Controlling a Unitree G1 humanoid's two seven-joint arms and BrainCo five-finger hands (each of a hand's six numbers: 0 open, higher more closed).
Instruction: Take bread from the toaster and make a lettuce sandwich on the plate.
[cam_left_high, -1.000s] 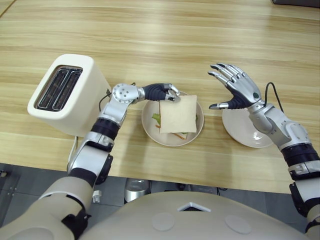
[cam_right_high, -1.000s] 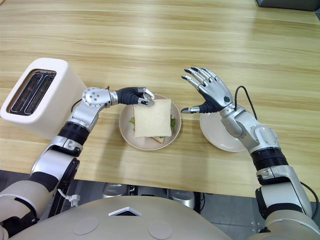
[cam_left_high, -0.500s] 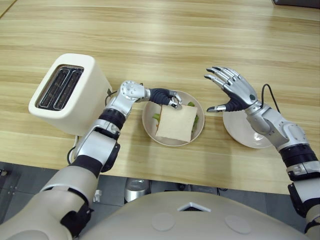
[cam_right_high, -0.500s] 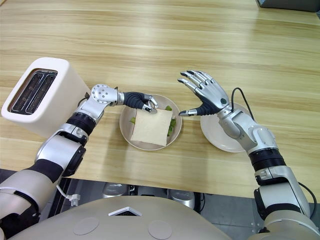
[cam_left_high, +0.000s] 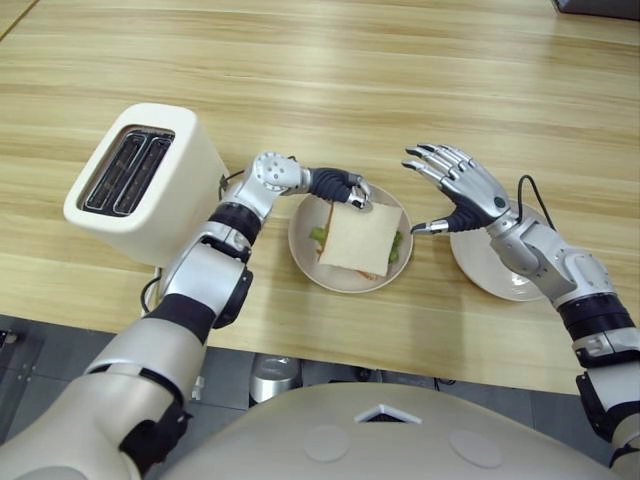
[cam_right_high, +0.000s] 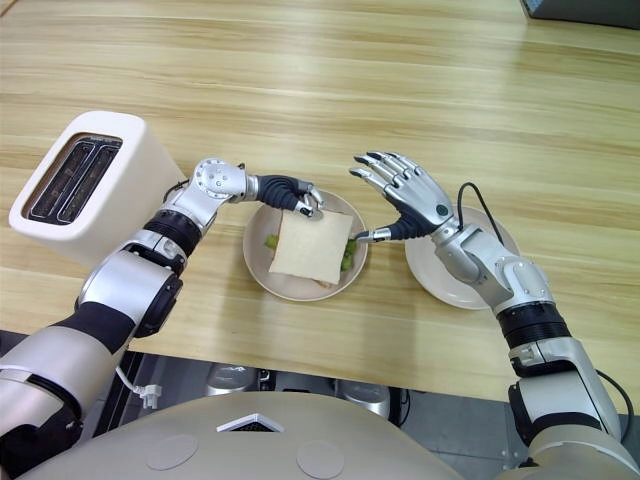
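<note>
A beige plate (cam_left_high: 305, 262) near the table's front edge holds a sandwich: a top slice of bread (cam_left_high: 357, 240) lies over green lettuce (cam_left_high: 318, 234) and a lower slice. My left hand (cam_left_high: 342, 188) is curled at the slice's far left corner, pinching it. My right hand (cam_left_high: 458, 186) hovers open just right of the plate, fingers spread. The cream toaster (cam_left_high: 142, 183) stands at the left, both slots looking empty.
A second, empty white plate (cam_left_high: 490, 272) sits under my right forearm, with a black cable (cam_left_high: 524, 186) by it. Bare wooden table stretches behind everything.
The bread slice has come down from a tilt to lie nearly flat on the lettuce, with my left hand on its corner. My right hand has moved left and lower, toward the plate.
</note>
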